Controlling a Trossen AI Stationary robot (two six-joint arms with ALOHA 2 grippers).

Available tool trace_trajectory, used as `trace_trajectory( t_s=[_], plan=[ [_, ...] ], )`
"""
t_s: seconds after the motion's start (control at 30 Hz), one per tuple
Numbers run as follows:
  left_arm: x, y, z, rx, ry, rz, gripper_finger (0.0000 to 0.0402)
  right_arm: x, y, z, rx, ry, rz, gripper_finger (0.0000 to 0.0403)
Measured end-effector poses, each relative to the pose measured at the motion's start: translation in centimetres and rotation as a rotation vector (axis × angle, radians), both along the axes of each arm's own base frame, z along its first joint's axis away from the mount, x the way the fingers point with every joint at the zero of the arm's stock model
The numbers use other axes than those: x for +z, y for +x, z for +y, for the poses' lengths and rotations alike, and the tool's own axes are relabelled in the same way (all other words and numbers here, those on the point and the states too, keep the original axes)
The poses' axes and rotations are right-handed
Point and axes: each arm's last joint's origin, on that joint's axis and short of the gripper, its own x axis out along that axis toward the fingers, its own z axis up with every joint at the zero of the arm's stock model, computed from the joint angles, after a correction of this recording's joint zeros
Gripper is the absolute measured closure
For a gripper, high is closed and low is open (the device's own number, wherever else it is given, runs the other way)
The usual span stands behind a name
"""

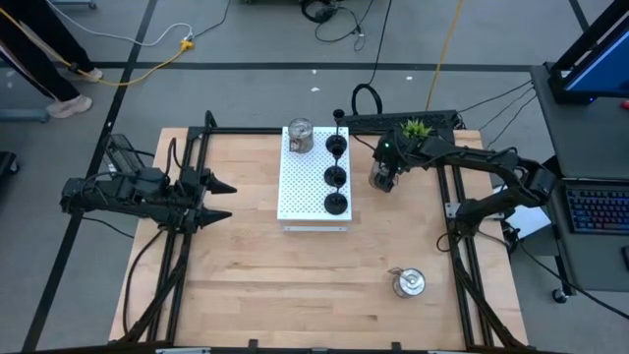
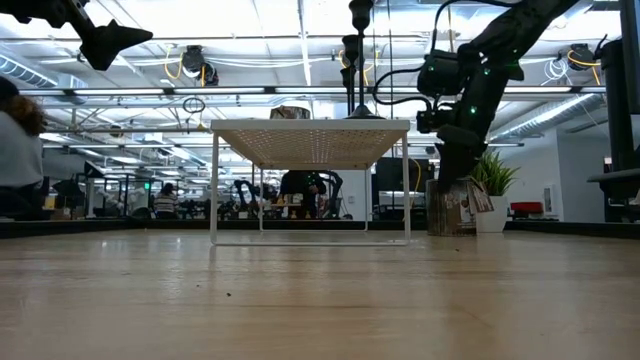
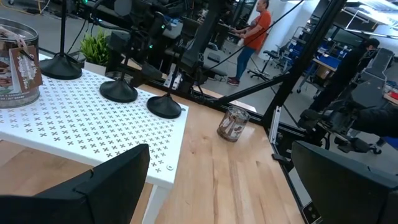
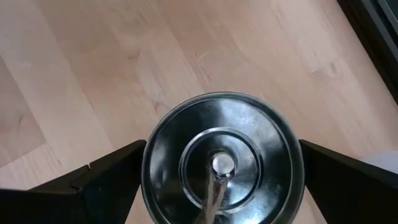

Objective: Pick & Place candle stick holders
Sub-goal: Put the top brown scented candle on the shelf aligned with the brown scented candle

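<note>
Three black candle stick holders (image 1: 335, 177) stand in a row along the right side of a white perforated stand (image 1: 305, 197). A silver holder (image 1: 300, 136) stands at its far end. My right gripper (image 4: 222, 149) points steeply down, open, over a second silver holder (image 4: 221, 165) that stands on the table right of the stand (image 2: 452, 207). Its fingers (image 4: 112, 180) flank the cup's wall; whether they touch it I cannot tell. A third silver holder (image 1: 408, 283) sits near the front right. My left gripper (image 1: 232, 201) waits open at the left, raised above the table.
A small green potted plant (image 1: 417, 128) stands just beyond my right gripper at the far edge. The stand's legs (image 2: 213, 190) lift its top well above the wooden table (image 1: 246, 285). Black frame rails (image 1: 462, 265) run along both sides. People stand in the room behind.
</note>
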Motion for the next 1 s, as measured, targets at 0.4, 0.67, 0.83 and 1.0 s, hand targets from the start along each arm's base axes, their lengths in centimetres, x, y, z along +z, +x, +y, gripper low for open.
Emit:
trace_trajectory(
  t_s=[0.4,0.67,0.83,1.0],
  plan=[
    [-0.1,0.0,0.0,-0.017,0.008,0.005,0.0002,-1.9,-0.5,0.4,-0.002,-0.003,-0.005,0.0003],
    [-0.1,0.0,-0.1,-0.019,0.008,0.006,0.0002,-2.2,-0.4,0.3,0.016,-0.037,-0.032,0.0003],
    [-0.1,0.0,-0.1,-0.019,0.009,0.009,0.0002,-2.1,-0.2,0.1,0.018,-0.056,-0.056,0.0003],
    [-0.1,0.0,-0.1,-0.019,0.010,0.009,0.0002,-2.0,-0.2,0.0,0.011,-0.072,-0.059,0.0003]
  ],
)
